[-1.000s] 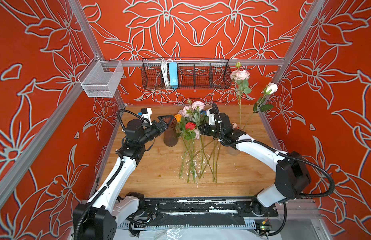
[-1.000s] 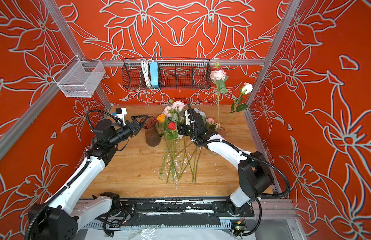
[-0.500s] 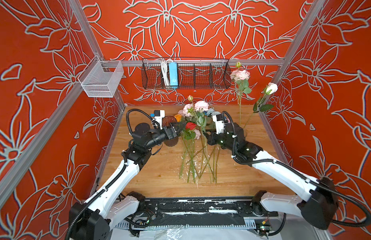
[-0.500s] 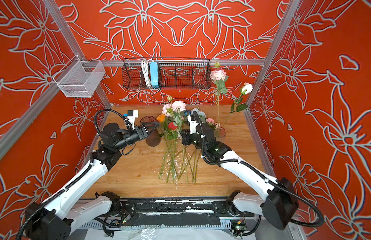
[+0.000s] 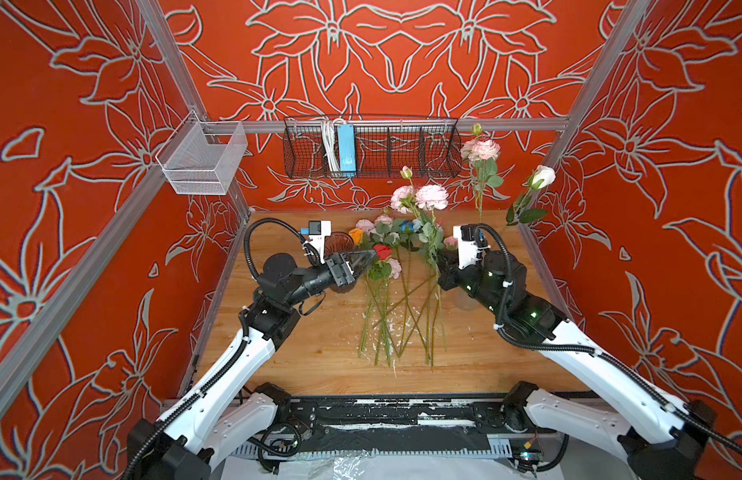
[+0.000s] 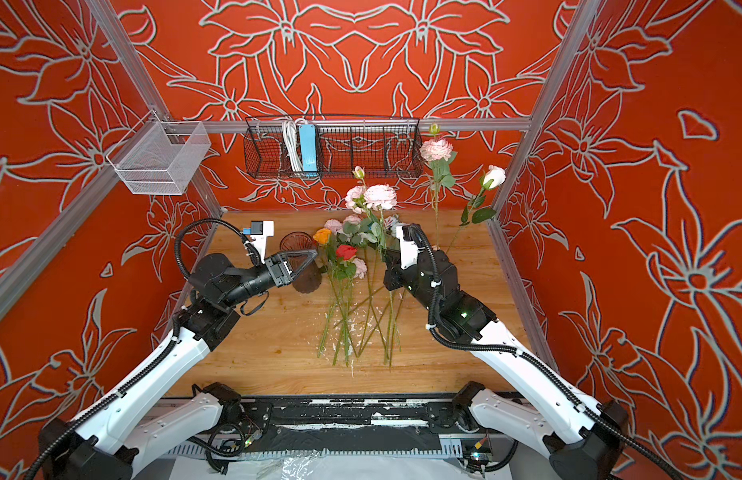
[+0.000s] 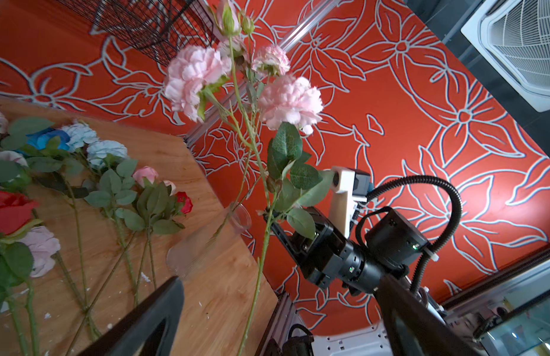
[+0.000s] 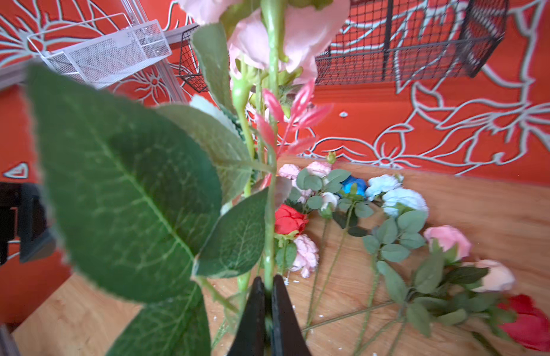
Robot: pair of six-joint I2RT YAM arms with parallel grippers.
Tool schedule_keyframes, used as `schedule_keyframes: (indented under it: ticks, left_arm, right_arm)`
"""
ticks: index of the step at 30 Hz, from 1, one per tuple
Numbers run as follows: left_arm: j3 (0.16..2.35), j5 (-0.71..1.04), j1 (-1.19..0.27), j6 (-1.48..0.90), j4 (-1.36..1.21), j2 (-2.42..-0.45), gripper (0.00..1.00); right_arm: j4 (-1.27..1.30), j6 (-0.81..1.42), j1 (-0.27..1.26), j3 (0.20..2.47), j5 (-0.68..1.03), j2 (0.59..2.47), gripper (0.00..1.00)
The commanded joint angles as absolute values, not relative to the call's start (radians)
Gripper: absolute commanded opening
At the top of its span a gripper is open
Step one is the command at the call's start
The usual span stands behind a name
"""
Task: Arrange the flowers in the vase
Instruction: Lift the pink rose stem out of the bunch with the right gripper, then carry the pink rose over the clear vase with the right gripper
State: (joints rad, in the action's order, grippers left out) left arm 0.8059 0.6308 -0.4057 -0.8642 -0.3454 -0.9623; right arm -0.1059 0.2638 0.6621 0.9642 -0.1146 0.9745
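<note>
Two grippers are at work over the wooden table [image 5: 311, 353]. The right gripper [image 8: 268, 282], just right of centre in both top views, has its jaws pinched together on the green stem of a pink peony spray [image 5: 431, 196]. The left gripper [image 5: 369, 257], just left of centre, hangs with its jaws wide apart and nothing between them, near a red rose [image 5: 381, 251]. The spray carries two frilly pale-pink blooms, tight buds and broad dark-green leaves. Its long stem stands close to upright, blooms high and cut end down. The other flowers [image 5: 385, 316] lie flat mid-frame, heads toward the back wall, stems fanned toward the lower edge. A clear glass vase [image 7: 187, 259] beside the right gripper holds a thin stem.
</note>
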Motion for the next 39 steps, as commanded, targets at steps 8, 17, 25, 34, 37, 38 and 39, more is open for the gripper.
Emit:
schedule_keyframes:
  ticks: [8, 17, 25, 34, 37, 38, 39]
  left_arm:
    - [0.831, 0.635, -0.544, -0.792, -0.301, -0.979, 1.00]
    - [0.831, 0.628, -0.546, -0.793, -0.291, -0.979, 0.99]
    - [0.837, 0.620, -0.546, -0.776, -0.272, -0.979, 0.98]
    - [0.840, 0.615, -0.546, -0.765, -0.263, -0.979, 0.98]
    - [0.842, 0.612, -0.546, -0.759, -0.260, -0.976, 0.98]
    - [0.841, 0.611, -0.546, -0.758, -0.257, -0.975, 0.98]
    - [0.841, 0.610, -0.546, -0.756, -0.257, -0.973, 0.98]
  right_arm:
    - [-0.145, 0.171, 0.662, 1.083, -0.245, 0.953, 0.00]
    - [-0.150, 0.124, 0.661, 1.126, -0.307, 0.930, 0.00]
    - [-0.130, 0.058, 0.661, 1.177, -0.379, 0.951, 0.00]
    - [-0.078, -0.042, 0.660, 1.253, -0.446, 0.994, 0.00]
    - [-0.050, -0.060, 0.660, 1.260, -0.458, 0.994, 0.00]
    - [-0.040, -0.072, 0.660, 1.264, -0.461, 0.994, 0.00]
    - [-0.023, -0.088, 0.660, 1.266, -0.467, 0.992, 0.00]
